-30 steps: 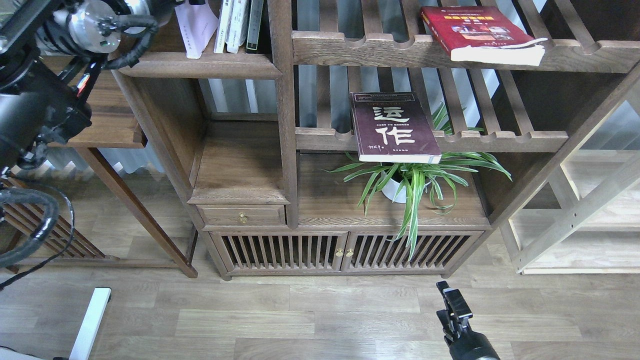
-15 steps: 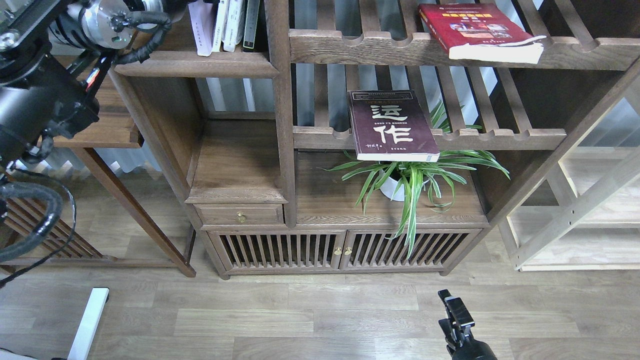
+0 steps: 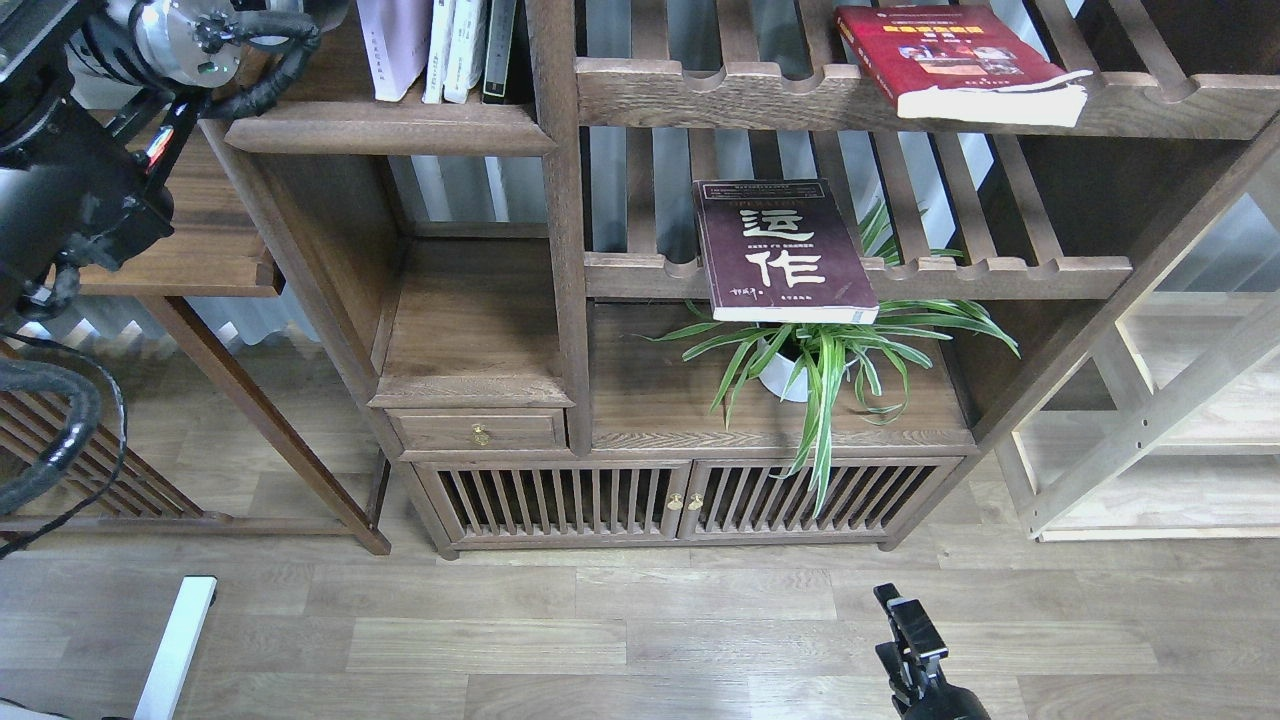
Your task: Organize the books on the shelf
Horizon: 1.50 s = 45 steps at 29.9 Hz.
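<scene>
The dark brown shelf (image 3: pixel 390 128), a solid board with a rounded front edge, sits at the upper left of the bookcase. On it, the pale lavender book (image 3: pixel 397 45) stands nearly upright, just left of a few other upright books (image 3: pixel 470 48) that lean against the compartment's right post. The left arm reaches up along the shelf's left side; its gripper passes out of the top edge of the view, so it is not seen and its state cannot be told. To the right of the shelf and lower, the maroon book (image 3: pixel 780 250) lies flat on a slatted rack, its near edge overhanging a potted plant (image 3: pixel 820 355). The thick red book (image 3: pixel 955 60) lies flat on the upper slatted rack, level with the shelf. The right gripper (image 3: pixel 905 625) hangs far below over the wooden floor, fingers together with no gap showing.
</scene>
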Motion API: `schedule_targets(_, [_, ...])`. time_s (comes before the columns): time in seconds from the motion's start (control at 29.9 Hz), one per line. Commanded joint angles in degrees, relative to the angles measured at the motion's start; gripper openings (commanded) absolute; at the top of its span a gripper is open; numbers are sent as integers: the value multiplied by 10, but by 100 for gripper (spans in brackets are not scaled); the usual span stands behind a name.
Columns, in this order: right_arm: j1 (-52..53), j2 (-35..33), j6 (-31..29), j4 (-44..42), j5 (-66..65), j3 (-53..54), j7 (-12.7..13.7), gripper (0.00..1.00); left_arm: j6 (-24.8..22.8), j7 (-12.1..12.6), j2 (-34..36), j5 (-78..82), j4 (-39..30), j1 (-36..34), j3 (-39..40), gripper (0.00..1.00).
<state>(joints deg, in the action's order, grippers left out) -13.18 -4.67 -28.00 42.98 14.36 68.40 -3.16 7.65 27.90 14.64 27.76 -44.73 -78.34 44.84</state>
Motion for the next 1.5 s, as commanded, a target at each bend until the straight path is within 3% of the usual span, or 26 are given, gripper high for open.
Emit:
schedule_targets(0.0, [0, 0, 0, 0, 0, 0, 0, 100, 0, 1, 1, -6, -4, -1, 8, 55])
schedule_targets(0.03, [0, -1, 0, 0, 0, 0, 0, 100, -1, 1, 2, -7, -6, -2, 15, 44])
schedule_targets(0.07, [0, -2, 0, 0, 1, 0, 0, 100, -5, 1, 3, -10, -11, -2, 24, 26])
schedule_targets(0.1, [0, -3, 0, 0, 1, 0, -1, 100, -8, 1, 3, -14, -17, -1, 31, 17])
schedule_targets(0.17, [0, -3, 0, 0, 1, 0, -1, 100, -8, 1, 2, -19, -20, -1, 31, 18])
schedule_targets(0.2, [0, -3, 0, 0, 1, 0, -1, 100, -7, 1, 2, -19, -20, -1, 30, 22])
schedule_targets(0.3, [1, -3, 0, 0, 1, 0, -1, 100, 2, 1, 4, -7, -19, -3, 2, 66])
schedule_targets(0.33, [2, -3, 0, 0, 1, 0, -1, 100, 4, 1, 7, -2, -19, -5, -19, 72])
schedule_targets(0.6, [7, -3, 0, -1, 1, -2, -1, 99, -1, 1, 66, 8, -27, -6, -80, 86])
schedule_targets(0.67, [7, -2, 0, -1, 0, -2, -1, 100, -3, 1, 66, 7, -28, -6, -79, 100])
schedule_targets(1.47, [-1, 0, 0, -1, 0, -8, -1, 100, -16, 1, 14, 6, -19, -27, -70, 100])
